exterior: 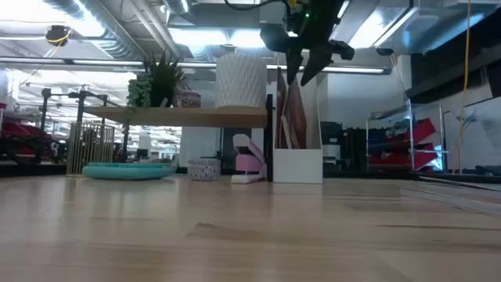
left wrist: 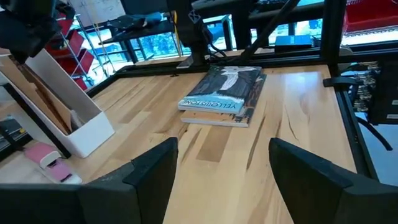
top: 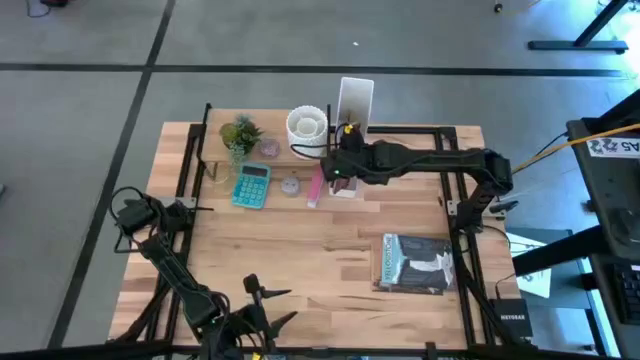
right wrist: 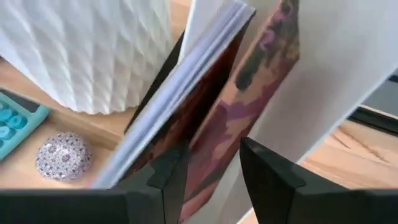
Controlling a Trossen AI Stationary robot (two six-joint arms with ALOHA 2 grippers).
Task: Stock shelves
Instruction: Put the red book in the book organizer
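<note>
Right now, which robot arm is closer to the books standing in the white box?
Probably the right. Its gripper hangs open just above the books in the white file box, beside the shelves. The left gripper waits far off at the table's near edge.

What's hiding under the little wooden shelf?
Under the shelf, on the table, are a teal calculator, a small speckled round thing and a pink stapler. Further back under it, the view is open to the room behind.

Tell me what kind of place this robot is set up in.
Probably a robotics lab or workshop: the wooden table stands on a bare grey floor, exposed ceiling ducts run overhead, and red metal racks stand in the room behind.
</note>
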